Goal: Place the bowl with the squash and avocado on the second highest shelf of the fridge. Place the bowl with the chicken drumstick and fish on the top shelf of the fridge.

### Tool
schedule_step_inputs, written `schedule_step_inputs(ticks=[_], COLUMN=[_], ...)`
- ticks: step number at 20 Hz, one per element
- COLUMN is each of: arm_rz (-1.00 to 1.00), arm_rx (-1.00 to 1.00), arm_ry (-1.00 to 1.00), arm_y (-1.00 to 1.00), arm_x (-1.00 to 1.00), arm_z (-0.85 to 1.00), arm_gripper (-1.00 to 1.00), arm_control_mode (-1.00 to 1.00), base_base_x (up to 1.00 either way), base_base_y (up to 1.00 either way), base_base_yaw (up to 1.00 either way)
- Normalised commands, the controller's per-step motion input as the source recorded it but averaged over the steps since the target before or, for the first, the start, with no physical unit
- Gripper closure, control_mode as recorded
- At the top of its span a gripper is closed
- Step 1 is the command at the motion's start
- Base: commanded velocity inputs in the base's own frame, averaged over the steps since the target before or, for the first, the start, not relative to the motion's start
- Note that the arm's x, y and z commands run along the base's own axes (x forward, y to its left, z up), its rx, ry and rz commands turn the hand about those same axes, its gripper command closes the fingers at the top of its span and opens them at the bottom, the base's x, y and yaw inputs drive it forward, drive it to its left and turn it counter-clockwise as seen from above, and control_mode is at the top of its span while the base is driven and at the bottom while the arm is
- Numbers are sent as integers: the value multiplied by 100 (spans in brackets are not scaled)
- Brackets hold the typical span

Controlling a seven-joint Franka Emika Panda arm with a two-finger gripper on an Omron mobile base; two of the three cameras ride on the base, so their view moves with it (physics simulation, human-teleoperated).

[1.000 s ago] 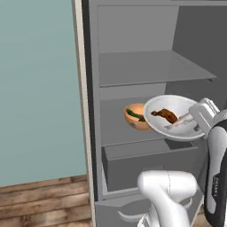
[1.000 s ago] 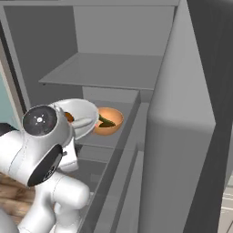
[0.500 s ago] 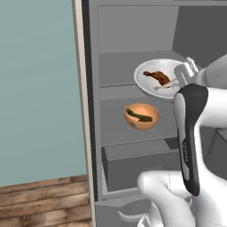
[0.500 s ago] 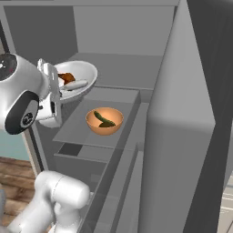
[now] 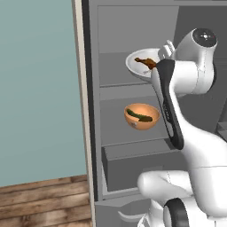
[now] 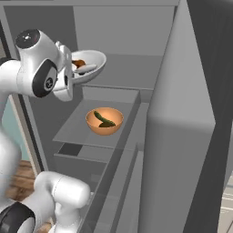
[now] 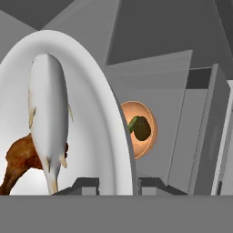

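Note:
My gripper [image 7: 119, 183] is shut on the rim of the shallow white bowl [image 7: 98, 136]. In it lie the pale fish [image 7: 48, 123] and the reddish-brown chicken drumstick [image 7: 20, 164]. The white bowl [image 5: 142, 66] hangs at the height of the top shelf [image 5: 114, 75], over its front part; I cannot tell whether it touches the board. Below, the orange-tan bowl [image 6: 104, 121] rests on the second highest shelf [image 6: 75, 132], holding the long green squash [image 6: 104, 119] and the dark avocado [image 7: 142, 129]. The gripper [image 6: 73, 68] holds the white bowl [image 6: 91, 63] from its left side.
A closed grey drawer [image 5: 133, 164] sits under the second shelf. The fridge's left wall and frame [image 5: 86, 111] stand close beside the arm. The open fridge door [image 6: 182, 136] rises on the right. Wooden floor [image 5: 44, 199] lies at the lower left.
The arm has raised the white bowl from the level of the second shelf up to the top shelf. The orange bowl has stayed in place.

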Motion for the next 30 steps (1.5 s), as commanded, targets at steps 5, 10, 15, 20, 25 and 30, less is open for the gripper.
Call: schedule_step_inputs(ticks=[5, 10, 15, 20, 25, 30], arm_rz=[0, 0, 0, 0, -1, 0], arm_rx=[1, 1, 0, 0, 3, 6], arm_ry=[0, 0, -2, -8, -19, -31], arm_y=[0, -5, -9, -16, -6, -16], arm_x=[100, 100, 100, 90, 3, -100], arm_z=[0, 0, -13, -10, 40, 100], arm_gripper=[100, 100, -100, -100, -100, -100], arm_control_mode=[-100, -100, -100, -100, -100, -100], base_base_x=[0, 0, 0, 0, 0, 0], base_base_y=[0, 0, 0, 0, 0, 0], base_base_yaw=[0, 0, 0, 0, 0, 0])
